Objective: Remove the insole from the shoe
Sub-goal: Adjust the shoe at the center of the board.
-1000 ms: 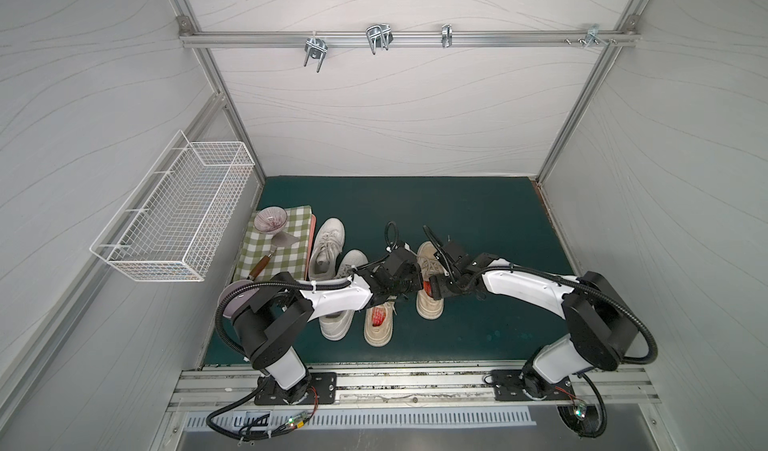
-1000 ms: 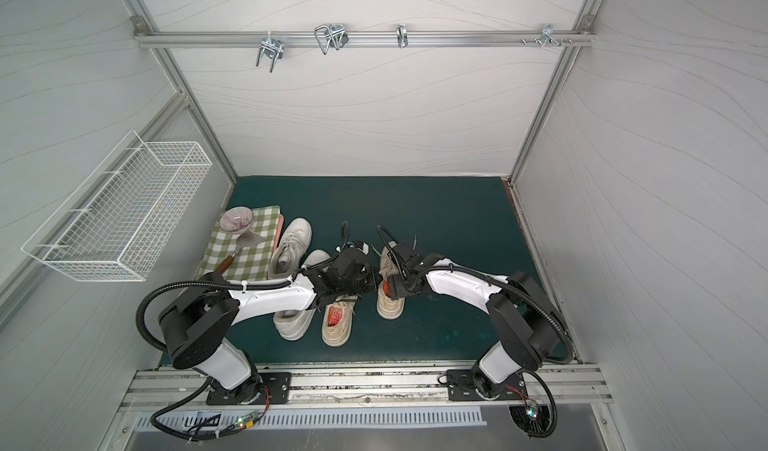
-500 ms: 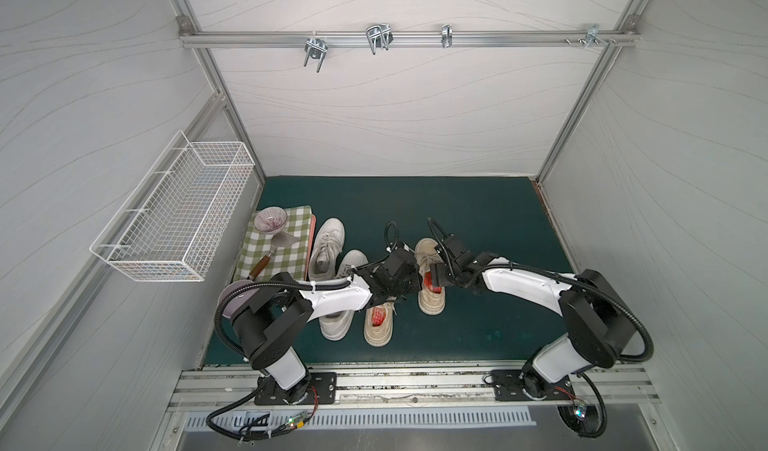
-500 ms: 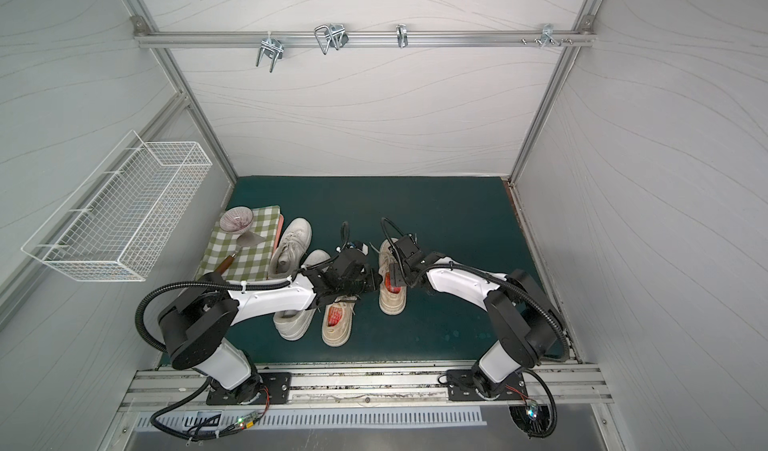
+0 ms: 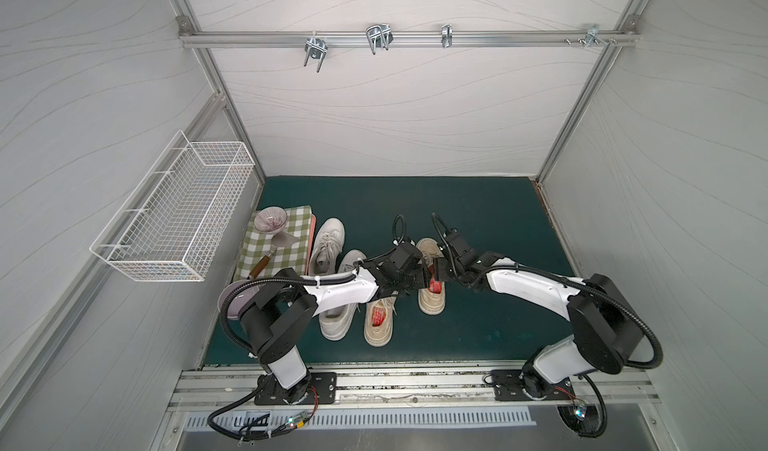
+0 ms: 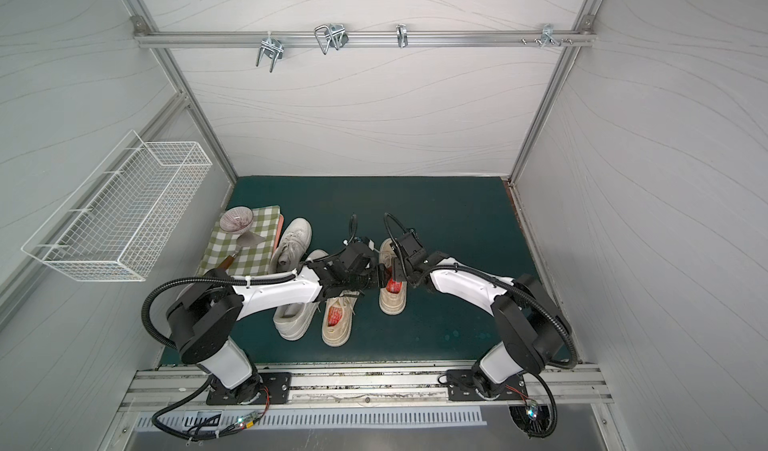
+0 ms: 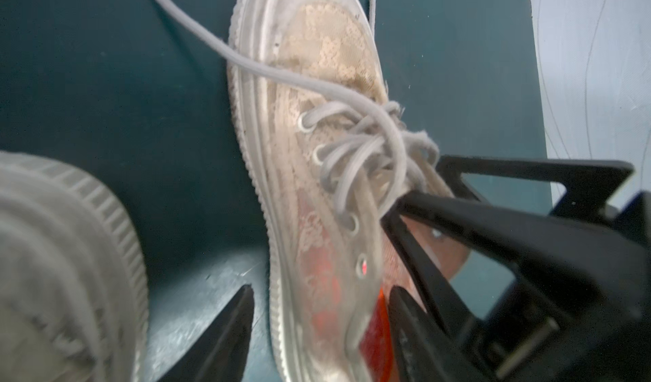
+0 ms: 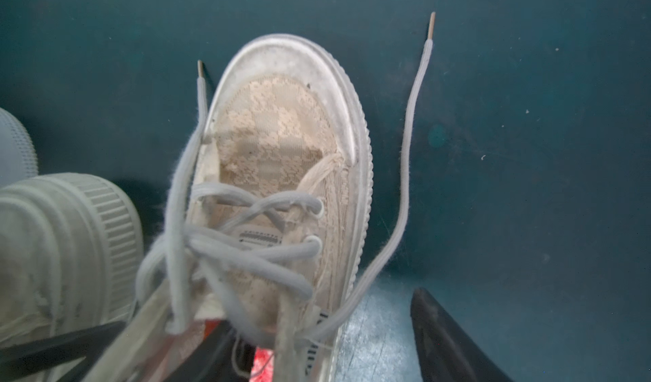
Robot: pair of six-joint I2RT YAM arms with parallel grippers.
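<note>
Left gripper (image 7: 318,292) has sprung apart since a second ago, straddling one shoe (image 5: 430,303) wall; the red insole (image 5: 435,285) lies inside the shoe; right gripper (image 8: 317,309), wider and still gaping, straddles the opposite wall. Closing on wall or lace (image 8: 408,151) would likely drag the whole shoe. Green mat (image 5: 478,220), white-walled booth (image 5: 374,116).

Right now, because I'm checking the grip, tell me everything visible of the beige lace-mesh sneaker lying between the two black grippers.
The beige lace-mesh sneaker sits sole-down on the green mat, toe to the far side. It has a white ribbed rubber sole and toe cap, loosened grey laces trailing onto the mat, and a red insole inside. The left gripper and right gripper each straddle a side wall, jaws open, one finger inside.
</note>
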